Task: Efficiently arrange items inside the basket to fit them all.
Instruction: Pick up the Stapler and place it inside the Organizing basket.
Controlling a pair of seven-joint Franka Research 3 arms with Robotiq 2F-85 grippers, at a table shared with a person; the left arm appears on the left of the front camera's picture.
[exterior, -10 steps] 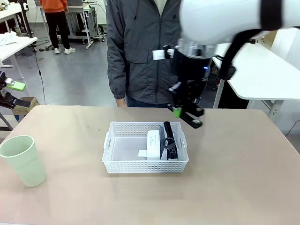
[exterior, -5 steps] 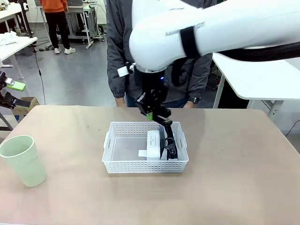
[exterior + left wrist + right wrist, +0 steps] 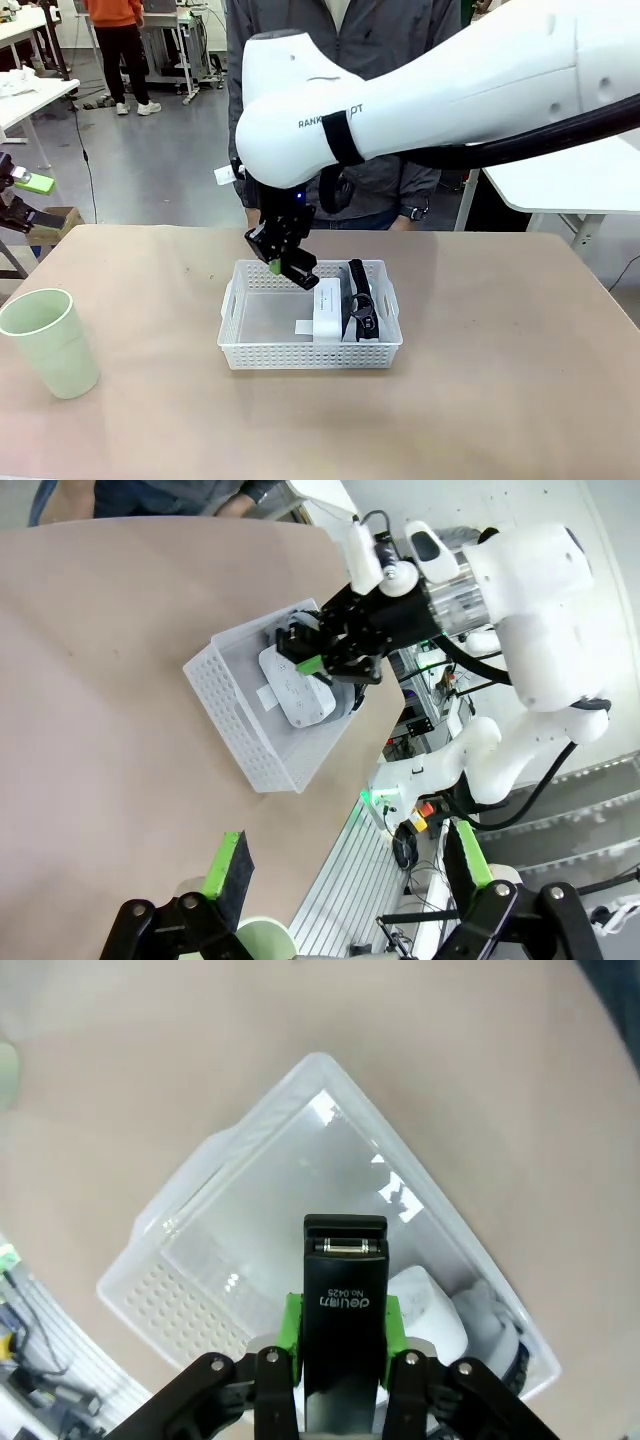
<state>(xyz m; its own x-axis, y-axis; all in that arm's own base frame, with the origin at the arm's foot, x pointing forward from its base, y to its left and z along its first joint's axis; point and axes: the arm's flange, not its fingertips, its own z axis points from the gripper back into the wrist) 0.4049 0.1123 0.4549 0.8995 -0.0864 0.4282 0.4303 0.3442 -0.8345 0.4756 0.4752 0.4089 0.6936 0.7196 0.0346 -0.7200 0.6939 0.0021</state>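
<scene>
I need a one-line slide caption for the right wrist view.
Right end effector holding a black stapler over the white perforated plastic basket.

Basket [image 3: 310, 356]: white, perforated, upright at mid tabletop [image 3: 500, 390].
Box [image 3: 327, 305]: white, lying inside, right of middle.
Pouch [image 3: 361, 303]: between box and the basket's right wall. Black strap on top; grey body mostly hidden, possibly on edge.
Stapler [image 3: 345, 1260]: black, clamped in right end effector [image 3: 345, 1332], above the basket's empty part.
Cup [image 3: 50, 343]: pale green, upright, far left, well apart.

black stapler [image 3: 345, 1300]: "deli No 0425" | right arm [image 3: 450, 90]: "RANKA…OT", partly strap-covered
</scene>
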